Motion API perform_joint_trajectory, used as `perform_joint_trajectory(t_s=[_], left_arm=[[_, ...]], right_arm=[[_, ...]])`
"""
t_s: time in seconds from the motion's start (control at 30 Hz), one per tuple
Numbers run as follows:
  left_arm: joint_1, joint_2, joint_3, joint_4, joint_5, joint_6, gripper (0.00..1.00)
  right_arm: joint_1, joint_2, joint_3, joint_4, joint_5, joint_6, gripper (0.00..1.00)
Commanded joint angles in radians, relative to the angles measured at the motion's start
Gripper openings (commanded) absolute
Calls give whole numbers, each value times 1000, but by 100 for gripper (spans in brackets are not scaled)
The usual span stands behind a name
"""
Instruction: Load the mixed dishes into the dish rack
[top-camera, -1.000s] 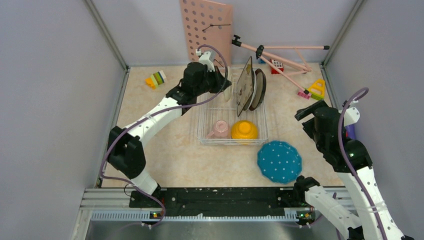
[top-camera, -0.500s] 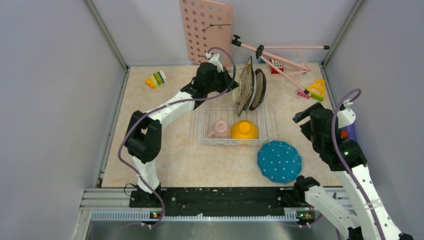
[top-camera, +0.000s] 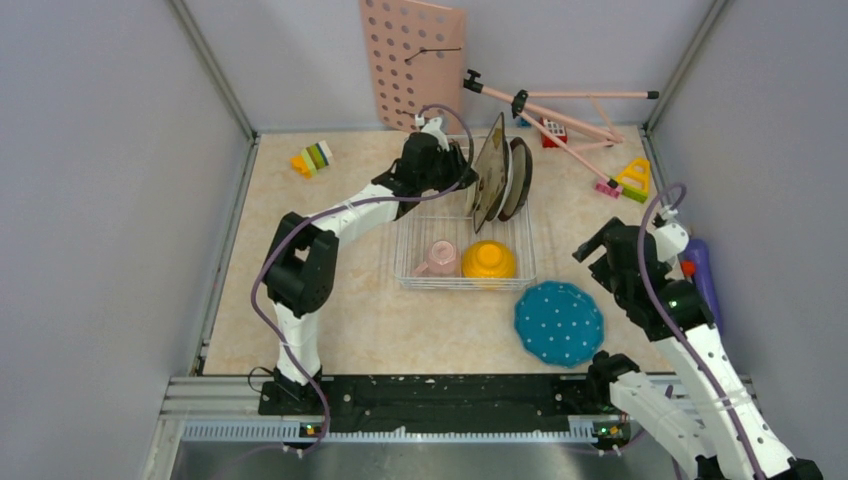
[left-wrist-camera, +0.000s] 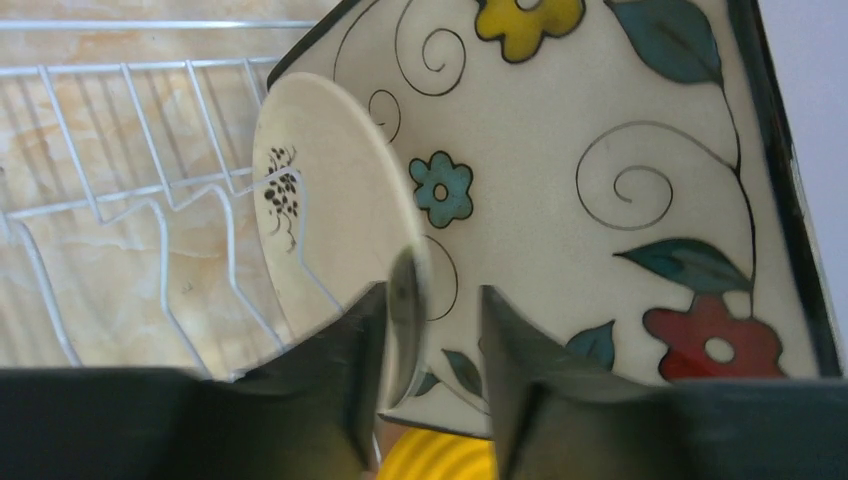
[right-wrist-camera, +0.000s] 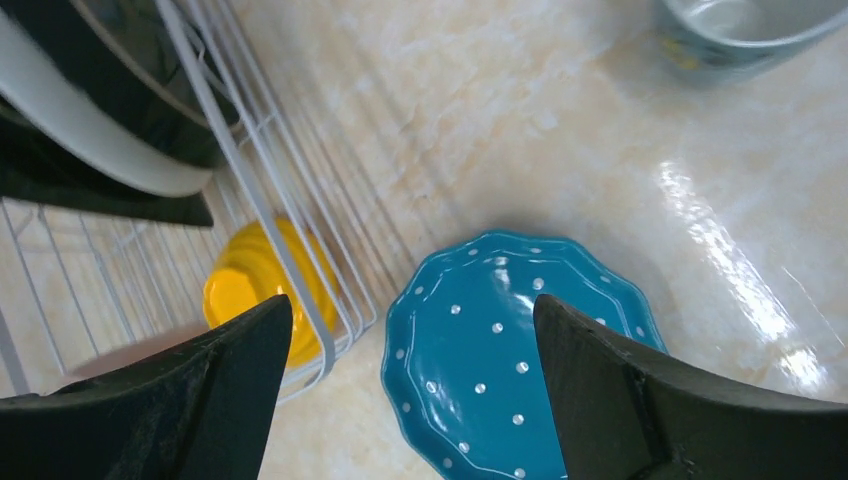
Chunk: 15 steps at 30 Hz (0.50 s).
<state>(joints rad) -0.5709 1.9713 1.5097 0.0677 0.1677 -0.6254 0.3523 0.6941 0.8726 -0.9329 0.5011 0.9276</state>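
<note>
Dish rack (top-camera: 405, 270) is carrying plates (top-camera: 492, 185), cup (top-camera: 437, 258), bowl (top-camera: 488, 260). My left pincer (left-wrist-camera: 432, 300) is loosely straddling a cream plate (left-wrist-camera: 330, 190) rim; right pincer (right-wrist-camera: 412, 305) is gaping empty above teal dish (right-wrist-camera: 500, 380).

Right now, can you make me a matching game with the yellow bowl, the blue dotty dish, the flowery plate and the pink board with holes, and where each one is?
1. yellow bowl
2. blue dotty dish
3. flowery plate
4. pink board

A. against the back wall
B. standing on edge in the rack
C. flat on the table, outside the rack
D. in the rack, beside the pink cup

Pairs: 1-D, 2-C, 3-B, 4-A
</note>
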Motion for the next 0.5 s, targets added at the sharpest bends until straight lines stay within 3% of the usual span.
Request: perform_joint_trajectory(t_s=[0.0,0.07,0.3,0.47], left_arm=[[-3,-53,26,29,1,43,71],[-3,-80,20,9,-1,55,82],[3,-257,-56,-89,-27,120,85],[16,-513,-261,-152,-200,196,89]], right_arm=[[-2,21,-35,202,-273,-230,89],[-2,29,-60,279,-365,-270,90],[-1,194,-85,374,-466,-327,87],[-2,224,-103,411,-471,-355,86]])
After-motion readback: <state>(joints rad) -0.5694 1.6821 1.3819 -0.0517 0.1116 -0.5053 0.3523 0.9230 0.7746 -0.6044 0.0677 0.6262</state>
